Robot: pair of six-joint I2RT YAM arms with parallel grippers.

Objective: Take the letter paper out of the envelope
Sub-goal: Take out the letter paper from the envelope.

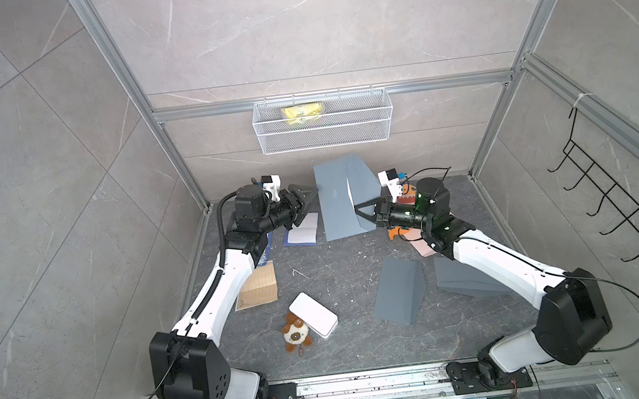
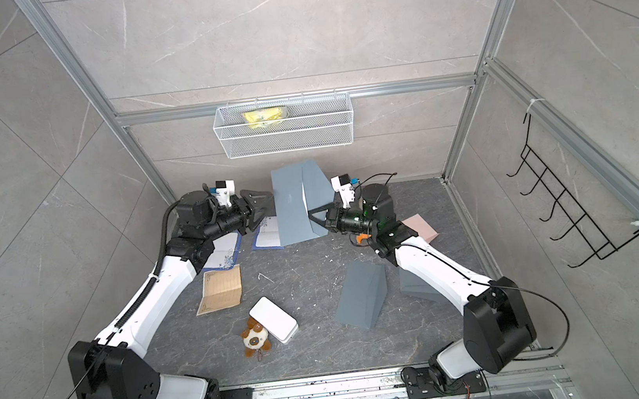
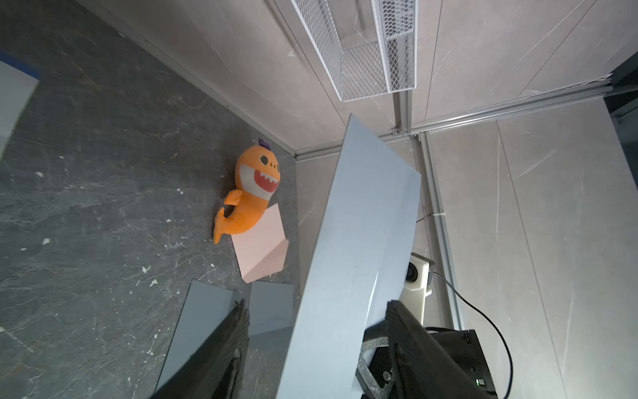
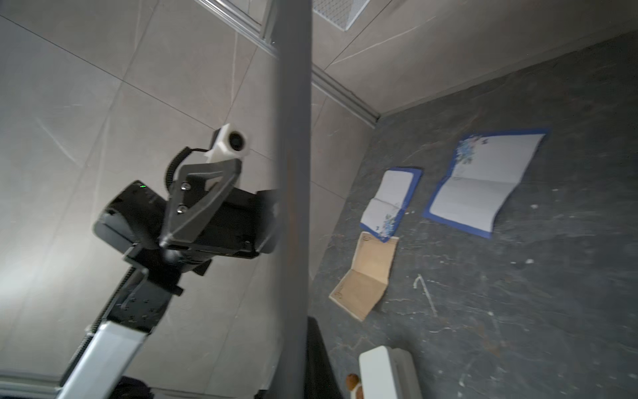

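Right wrist view: the flat grey paper envelope [image 4: 293, 172] sits edge-on as a blurred dark band, and it hides one finger of my right gripper [image 1: 356, 209]. I can't tell whether any letter paper is inside. Left wrist view: left gripper [image 3: 316, 312] fingers run off the frame edge. In a top view my right wrist covers most of the orange plush shark [image 1: 410, 194] and part of the pink folded paper [image 1: 422, 247]; my left forearm covers part of a blue-bordered floral sheet [image 2: 227, 251]. Print on the yellow packet [image 1: 302, 113] is too small to read. White rounded box [image 4: 386, 371] and brown plush toy [image 4: 353, 381] are cut off at the frame edge.
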